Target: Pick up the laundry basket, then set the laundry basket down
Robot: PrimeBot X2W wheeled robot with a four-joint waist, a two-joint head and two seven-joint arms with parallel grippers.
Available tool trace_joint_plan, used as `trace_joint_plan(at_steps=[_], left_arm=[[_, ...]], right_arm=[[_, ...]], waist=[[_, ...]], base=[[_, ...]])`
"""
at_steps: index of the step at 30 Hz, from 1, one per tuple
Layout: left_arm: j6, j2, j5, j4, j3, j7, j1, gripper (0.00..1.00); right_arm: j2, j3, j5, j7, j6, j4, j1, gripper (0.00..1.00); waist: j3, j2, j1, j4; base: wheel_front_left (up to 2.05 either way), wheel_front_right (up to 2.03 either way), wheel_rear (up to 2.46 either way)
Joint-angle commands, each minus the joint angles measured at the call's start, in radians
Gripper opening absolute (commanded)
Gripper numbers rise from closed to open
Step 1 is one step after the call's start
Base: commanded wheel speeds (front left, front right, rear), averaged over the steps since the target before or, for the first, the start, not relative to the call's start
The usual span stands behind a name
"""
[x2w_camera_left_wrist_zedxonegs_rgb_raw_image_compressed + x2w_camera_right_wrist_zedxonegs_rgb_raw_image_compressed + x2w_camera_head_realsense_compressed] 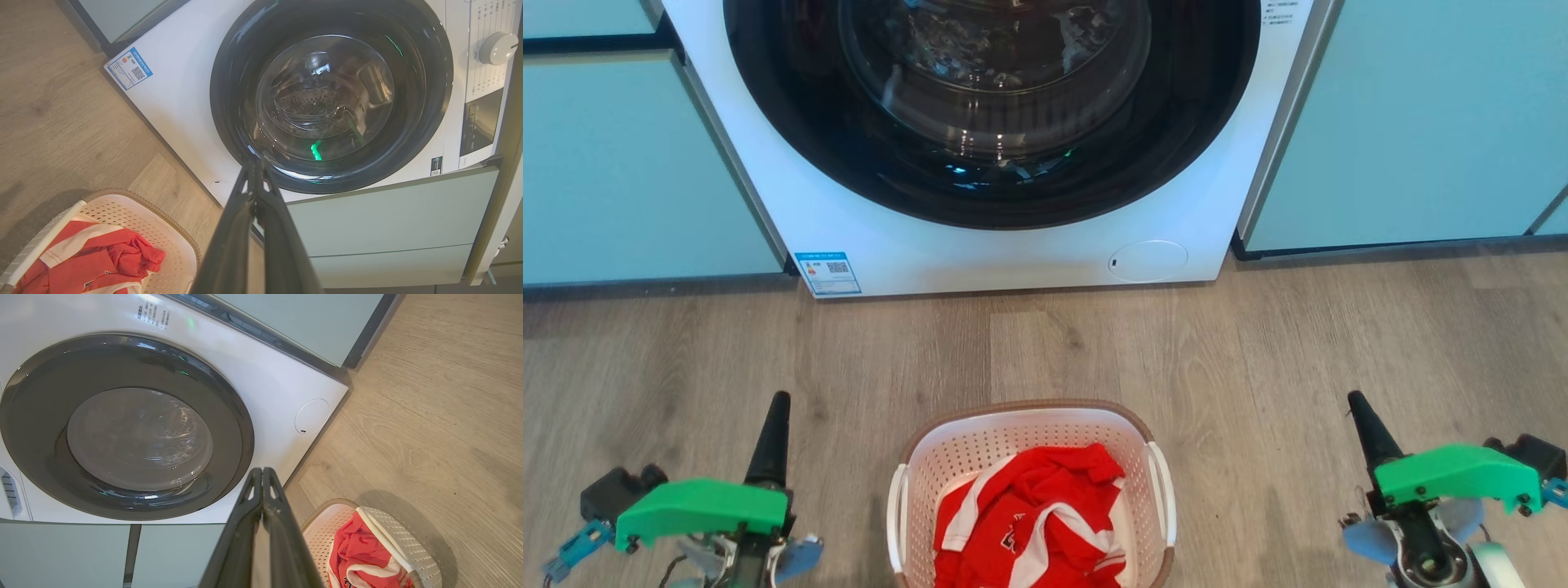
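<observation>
I see the left gripper with its two fingers pressed together, holding nothing; the left wrist view confirms the tips meet. The right gripper is likewise closed and unloaded, tips meeting.

The laundry basket stands on the wood floor between the two grippers, touching neither. Bare floor lies on each flank, between each gripper and the nearest white side handle. A red-and-white garment lies inside the basket.

Ahead of both fingertips stands the washing machine, its door shut. A strip of floor separates the basket's far rim from the machine's lower edge.
</observation>
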Motion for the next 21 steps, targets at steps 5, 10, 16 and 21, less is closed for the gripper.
trace_joint_plan(at_steps=[5, 10, 16, 21], left_arm=[[-0.009, 0.019, -0.071, -0.017, 0.041, 0.017, -0.061, 0.0], [-0.012, 0.018, -0.128, -0.009, 0.05, 0.032, -0.072, 0.0], [-0.015, 0.018, -0.197, 0.0, 0.06, 0.049, -0.084, 0.0], [-0.018, 0.017, -0.254, 0.007, 0.069, 0.065, -0.094, 0.0]], right_arm=[[-0.013, -0.007, 0.063, 0.021, 0.005, -0.031, -0.051, 0.0], [-0.012, -0.021, 0.114, 0.036, 0.006, -0.031, -0.053, 0.0], [-0.012, -0.037, 0.174, 0.053, 0.006, -0.031, -0.057, 0.0], [-0.011, -0.051, 0.224, 0.068, 0.006, -0.03, -0.059, 0.0]], waist=[[-0.001, 0.0, 0.0, 0.003], [-0.002, 0.0, 0.0, 0.006], [-0.004, 0.0, 0.0, 0.01], [-0.005, 0.0, 0.0, 0.014]], base=[[0.0, 0.0, 0.0], [0.0, 0.0, 0.0], [0.0, 0.0, 0.0], [0.0, 0.0, 0.0]])
